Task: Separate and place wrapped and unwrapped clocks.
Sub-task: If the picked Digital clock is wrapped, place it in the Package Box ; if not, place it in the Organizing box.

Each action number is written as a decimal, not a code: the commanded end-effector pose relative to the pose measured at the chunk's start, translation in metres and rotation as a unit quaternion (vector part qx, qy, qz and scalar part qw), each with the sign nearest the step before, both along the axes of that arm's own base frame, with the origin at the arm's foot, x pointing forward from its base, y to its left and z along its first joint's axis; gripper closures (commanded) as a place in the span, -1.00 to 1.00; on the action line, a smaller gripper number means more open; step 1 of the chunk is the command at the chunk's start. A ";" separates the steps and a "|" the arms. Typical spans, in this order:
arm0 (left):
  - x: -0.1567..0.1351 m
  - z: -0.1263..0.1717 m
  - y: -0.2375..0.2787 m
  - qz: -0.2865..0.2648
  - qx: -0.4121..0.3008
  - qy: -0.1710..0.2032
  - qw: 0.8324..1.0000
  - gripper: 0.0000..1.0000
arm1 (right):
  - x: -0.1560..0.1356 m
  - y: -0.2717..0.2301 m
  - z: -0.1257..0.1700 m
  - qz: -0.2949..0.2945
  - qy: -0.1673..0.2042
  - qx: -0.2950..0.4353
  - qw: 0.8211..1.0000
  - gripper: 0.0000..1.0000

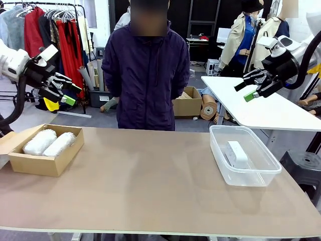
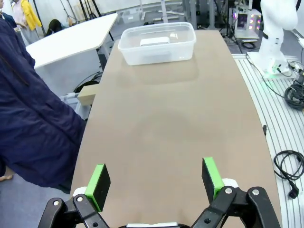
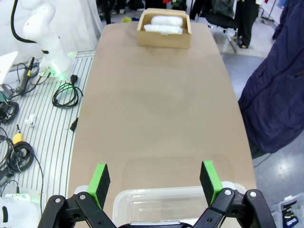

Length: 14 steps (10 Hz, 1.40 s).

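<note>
- The unwrapped clock (image 1: 236, 154) lay in the clear tub (image 1: 261, 175), its face unreadable; two wrapped clocks (image 1: 49, 142) sat side by side in the cardboard box (image 1: 37, 164)
- The tan desk (image 1: 150, 186) lay bare between; a person (image 1: 145, 75) stood beyond
- Left gripper (image 1: 67, 93) and right gripper (image 1: 246, 90) hung released, holding nothing

Two bubble-wrapped clocks (image 1: 49, 142) laid side by side in a cardboard box (image 1: 42, 164) at left, bare white clock (image 1: 236, 153) held in a clear tub (image 1: 261, 176) at right, both grippers raised, jaws apart.
</note>
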<state>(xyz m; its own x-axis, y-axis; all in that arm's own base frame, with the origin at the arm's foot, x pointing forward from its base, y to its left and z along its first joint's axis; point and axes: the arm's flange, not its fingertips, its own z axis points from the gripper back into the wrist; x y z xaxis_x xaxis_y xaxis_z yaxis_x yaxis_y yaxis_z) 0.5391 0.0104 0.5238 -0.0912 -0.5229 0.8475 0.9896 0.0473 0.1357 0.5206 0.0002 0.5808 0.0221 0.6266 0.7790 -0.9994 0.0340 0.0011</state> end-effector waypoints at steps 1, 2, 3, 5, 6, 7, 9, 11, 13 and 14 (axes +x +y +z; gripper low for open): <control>-0.007 0.001 -0.003 0.012 0.010 0.002 1.000 -1.00 | -0.004 0.000 -0.002 0.004 -0.004 -0.003 1.000 -1.00; -0.008 0.002 -0.003 0.015 0.012 0.004 1.000 -1.00 | -0.004 0.000 -0.002 0.004 -0.004 -0.003 1.000 -1.00; -0.008 0.003 -0.002 0.016 0.014 0.007 1.000 -1.00 | -0.004 0.000 -0.002 0.004 -0.004 -0.003 1.000 -1.00; -0.001 0.003 0.001 0.005 0.003 -0.001 1.000 -1.00 | -0.004 0.000 -0.002 0.004 -0.004 -0.003 1.000 -1.00; -0.001 0.003 0.001 0.005 0.003 -0.001 1.000 -1.00 | -0.004 0.000 -0.002 0.004 -0.004 -0.003 1.000 -1.00; -0.001 0.003 0.001 0.005 0.003 -0.001 1.000 -1.00 | -0.004 0.000 -0.002 0.004 -0.004 -0.003 1.000 -1.00; -0.001 0.003 0.001 0.005 0.003 -0.001 1.000 -1.00 | -0.004 0.000 -0.002 0.004 -0.004 -0.003 1.000 -1.00; -0.001 0.003 0.001 0.005 0.003 -0.001 1.000 -1.00 | -0.004 0.000 -0.002 0.004 -0.004 -0.003 1.000 -1.00; -0.001 0.003 0.001 0.005 0.003 -0.001 1.000 -1.00 | -0.004 0.000 -0.002 0.004 -0.004 -0.003 1.000 -1.00; -0.001 0.003 0.001 0.005 0.003 -0.001 1.000 -1.00 | -0.004 0.000 -0.002 0.004 -0.004 -0.003 1.000 -1.00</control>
